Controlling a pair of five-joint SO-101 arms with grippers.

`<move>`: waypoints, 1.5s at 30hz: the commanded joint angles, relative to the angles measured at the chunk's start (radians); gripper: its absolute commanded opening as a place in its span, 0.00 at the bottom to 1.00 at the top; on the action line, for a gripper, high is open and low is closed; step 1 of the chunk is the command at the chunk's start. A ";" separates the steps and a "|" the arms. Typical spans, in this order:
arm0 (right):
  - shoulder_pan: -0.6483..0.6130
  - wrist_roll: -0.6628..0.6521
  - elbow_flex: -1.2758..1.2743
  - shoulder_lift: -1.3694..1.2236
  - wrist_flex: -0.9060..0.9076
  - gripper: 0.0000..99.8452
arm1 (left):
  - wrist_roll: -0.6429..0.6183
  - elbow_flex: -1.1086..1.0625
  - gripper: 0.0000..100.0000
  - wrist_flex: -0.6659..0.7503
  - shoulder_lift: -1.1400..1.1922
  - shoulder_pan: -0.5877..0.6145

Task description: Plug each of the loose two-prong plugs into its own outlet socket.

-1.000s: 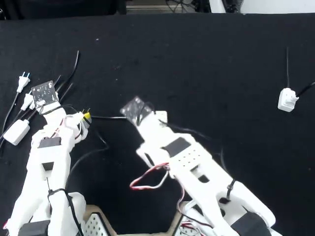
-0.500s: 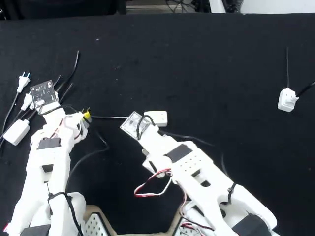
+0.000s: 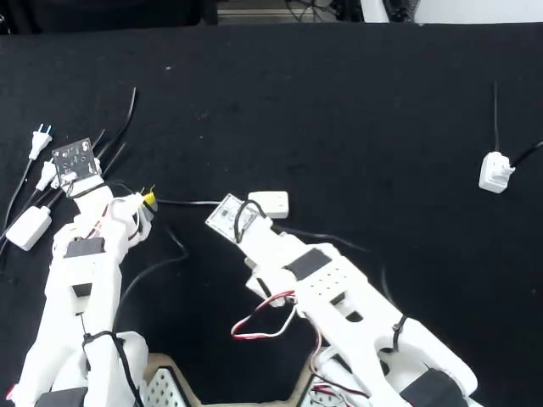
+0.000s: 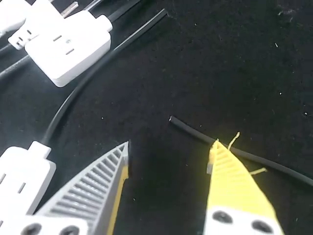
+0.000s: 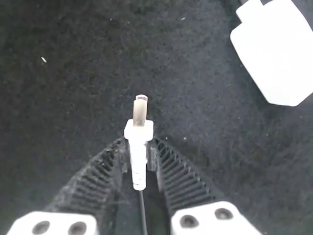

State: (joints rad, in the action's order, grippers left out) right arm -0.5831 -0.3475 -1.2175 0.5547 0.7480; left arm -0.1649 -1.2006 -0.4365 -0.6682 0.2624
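Observation:
My right gripper [image 5: 138, 147] is shut on a small white two-prong plug [image 5: 139, 134], its prongs pointing away from the fingers above the black table. A white outlet socket [image 5: 276, 58] lies just beyond it and to one side; in the high view this socket [image 3: 268, 203] sits right by the right arm's wrist [image 3: 231, 217]. My left gripper [image 4: 168, 156] stands open over bare cloth, with the cut end of a black cable [image 4: 172, 120] between its fingertips. In the high view the left gripper [image 3: 146, 203] sits at the left, near a loose plug [image 3: 38, 140] and white sockets [image 3: 30, 227].
Two white socket blocks [image 4: 68, 46] [image 4: 19, 171] with black cables lie close to the left gripper. Another white socket [image 3: 492, 172] with its cable sits at the far right. A thin black cable [image 3: 187, 203] runs between the two arms.
The right arm drew back toward the near edge with the plug, uncovering the white socket by its wrist. It has been still for the last half second. The left arm has not moved.

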 commanded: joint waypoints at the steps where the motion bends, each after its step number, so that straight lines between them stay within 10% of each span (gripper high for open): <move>1: 0.017 -0.009 -0.010 -0.004 0.014 0.01 | -0.011 0.042 0.26 -0.006 -0.028 0.004; 45: -0.034 0.086 0.010 -0.036 -0.054 0.09 | -0.011 0.047 0.26 -0.005 -0.028 0.002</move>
State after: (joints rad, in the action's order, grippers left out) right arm -0.5999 -0.2723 -1.2774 0.5516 0.7219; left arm -0.1649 -1.2006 -0.4381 -0.6682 0.2624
